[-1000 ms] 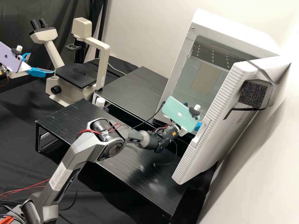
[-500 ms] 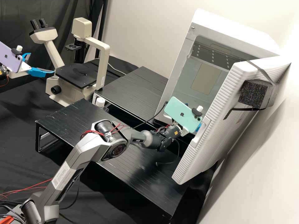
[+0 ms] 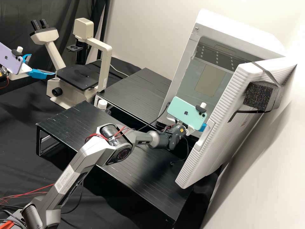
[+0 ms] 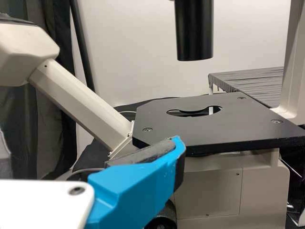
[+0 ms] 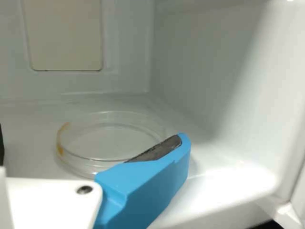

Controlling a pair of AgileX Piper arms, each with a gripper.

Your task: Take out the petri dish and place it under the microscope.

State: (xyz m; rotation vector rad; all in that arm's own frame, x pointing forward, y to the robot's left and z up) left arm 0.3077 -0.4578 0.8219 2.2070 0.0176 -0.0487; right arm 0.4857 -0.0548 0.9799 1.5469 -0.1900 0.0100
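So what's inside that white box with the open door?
A clear round dish lies in the box. One of the jaws covers part of the dish's near rim, hiding it.

black-clothed bench (image 3: 19, 136): microscope (image 3: 105, 65), black risers (image 3: 74, 124) | white cabinet floor (image 5: 28, 129): clear petri dish (image 5: 109, 138)

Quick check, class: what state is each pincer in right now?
Left pincer: open, holding nothing.
Right pincer: open, petri dish not gripped.
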